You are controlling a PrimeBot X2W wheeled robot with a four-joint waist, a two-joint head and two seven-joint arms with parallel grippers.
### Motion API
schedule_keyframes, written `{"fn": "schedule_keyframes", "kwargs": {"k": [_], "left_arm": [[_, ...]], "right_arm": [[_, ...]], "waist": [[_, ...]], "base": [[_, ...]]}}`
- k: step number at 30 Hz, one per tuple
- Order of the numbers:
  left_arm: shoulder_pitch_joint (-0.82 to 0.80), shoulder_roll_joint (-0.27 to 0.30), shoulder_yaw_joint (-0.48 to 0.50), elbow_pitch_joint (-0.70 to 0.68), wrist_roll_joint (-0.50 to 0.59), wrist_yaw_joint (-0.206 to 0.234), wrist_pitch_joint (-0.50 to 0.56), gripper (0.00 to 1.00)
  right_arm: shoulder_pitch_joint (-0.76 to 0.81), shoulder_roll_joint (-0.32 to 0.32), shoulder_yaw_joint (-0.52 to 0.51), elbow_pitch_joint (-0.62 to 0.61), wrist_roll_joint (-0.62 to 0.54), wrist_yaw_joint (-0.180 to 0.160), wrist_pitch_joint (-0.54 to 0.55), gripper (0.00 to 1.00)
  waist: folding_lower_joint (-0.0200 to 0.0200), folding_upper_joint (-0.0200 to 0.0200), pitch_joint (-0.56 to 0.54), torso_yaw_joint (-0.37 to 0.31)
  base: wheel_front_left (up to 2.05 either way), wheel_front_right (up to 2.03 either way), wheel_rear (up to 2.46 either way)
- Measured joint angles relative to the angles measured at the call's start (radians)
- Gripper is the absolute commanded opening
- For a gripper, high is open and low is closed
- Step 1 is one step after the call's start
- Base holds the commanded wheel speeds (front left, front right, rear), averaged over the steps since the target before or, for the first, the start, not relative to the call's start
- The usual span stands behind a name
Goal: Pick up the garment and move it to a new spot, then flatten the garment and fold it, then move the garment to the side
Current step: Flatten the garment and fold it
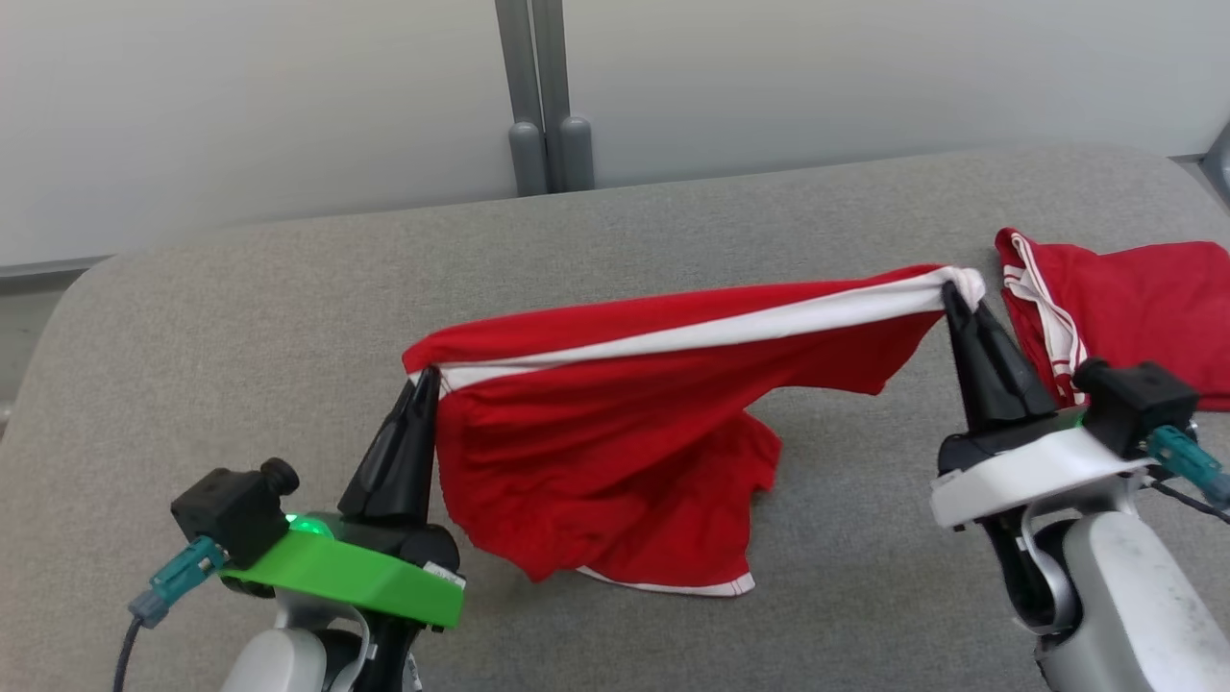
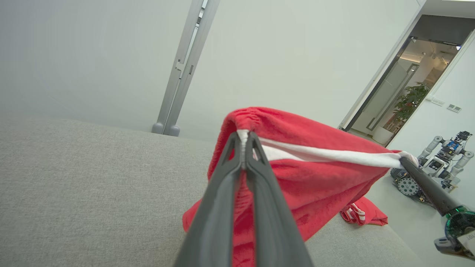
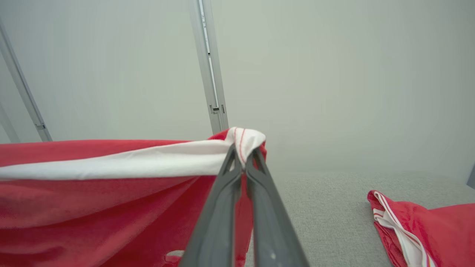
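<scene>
Left gripper (image 1: 430, 377) and right gripper (image 1: 951, 293) clamping the garment (image 1: 596, 452)

Both pairs of fingers are pressing together on the white side stripe, one pair at each end, and are holding it stretched between them above the grey surface (image 1: 240, 336). Red cloth is hanging from the stripe, and its lower folds, edged with a white hem, are reaching down to the surface between the two arms. A second garment (image 1: 1143, 308), red with white stripes, is lying at the right, just beyond the right gripper and apart from the held one. Behind the surface a pale wall (image 1: 865, 77) is rising, with a grey post (image 1: 543, 96) standing at its middle. In the left wrist view another robot (image 2: 438, 163) is standing on the floor beside an open doorway (image 2: 419, 74).
</scene>
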State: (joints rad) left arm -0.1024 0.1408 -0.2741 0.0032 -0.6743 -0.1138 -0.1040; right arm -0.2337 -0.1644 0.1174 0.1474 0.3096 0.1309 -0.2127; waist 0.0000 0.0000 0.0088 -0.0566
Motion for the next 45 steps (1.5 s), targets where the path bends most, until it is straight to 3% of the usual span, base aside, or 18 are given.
{"fn": "schedule_keyframes", "kwargs": {"k": [9,13,17,22,28,32,36,40,45], "left_arm": [[-0.02,0.029,0.011,-0.314,0.01,0.024,0.038,0.0],[-0.09,0.059,0.025,-0.406,0.009,0.04,0.111,0.0],[-0.175,0.091,0.037,-0.403,0.008,0.044,0.175,0.0],[-0.334,0.125,0.026,-0.269,-0.011,0.025,0.251,0.0],[-0.649,0.183,0.01,0.016,0.035,-0.001,0.281,0.0],[-0.871,0.195,0.007,0.209,0.087,-0.009,0.199,0.0],[-1.059,0.204,0.002,0.335,0.14,-0.011,0.069,0.0],[-1.122,0.214,-0.012,0.459,0.165,-0.014,-0.066,0.0],[-1.064,0.222,-0.043,0.564,0.115,-0.014,-0.14,0.0]], "right_arm": [[0.108,0.006,-0.124,-0.486,-0.007,0.0,0.156,0.0],[0.116,0.005,-0.154,-0.611,-0.019,0.0,0.228,0.0],[0.106,0.013,-0.153,-0.625,-0.013,0.0,0.274,0.0],[-0.017,0.008,-0.093,-0.513,0.027,0.0,0.301,0.0],[-0.382,0.008,-0.021,-0.218,0.002,0.0,0.266,0.0],[-0.655,0.056,-0.002,0.016,-0.059,0.0,0.165,0.0],[-0.855,0.096,-0.007,0.175,-0.09,0.0,0.059,0.0],[-0.89,0.111,0.031,0.312,-0.081,0.0,-0.007,0.0],[-0.827,0.115,0.155,0.426,0.016,0.0,-0.043,0.0]], "waist": [[0.0,0.0,-0.027,-0.037],[0.0,0.0,-0.024,-0.044],[0.0,0.0,-0.01,-0.048],[0.0,0.0,0.036,-0.054],[0.0,0.0,0.119,-0.073],[0.0,0.0,0.182,-0.096],[0.0,0.0,0.246,-0.125],[0.0001,0.0,0.318,-0.152],[0.0001,0.0,0.407,-0.176]], "base": [[0.0,0.0,0.0],[0.0,0.0,0.0],[0.0,0.0,0.0],[0.0,0.0,0.0],[0.0,0.0,0.0],[0.0,0.0,0.0],[0.0,0.0,0.0],[0.0,0.0,0.0],[0.0,0.0,0.0]]}}
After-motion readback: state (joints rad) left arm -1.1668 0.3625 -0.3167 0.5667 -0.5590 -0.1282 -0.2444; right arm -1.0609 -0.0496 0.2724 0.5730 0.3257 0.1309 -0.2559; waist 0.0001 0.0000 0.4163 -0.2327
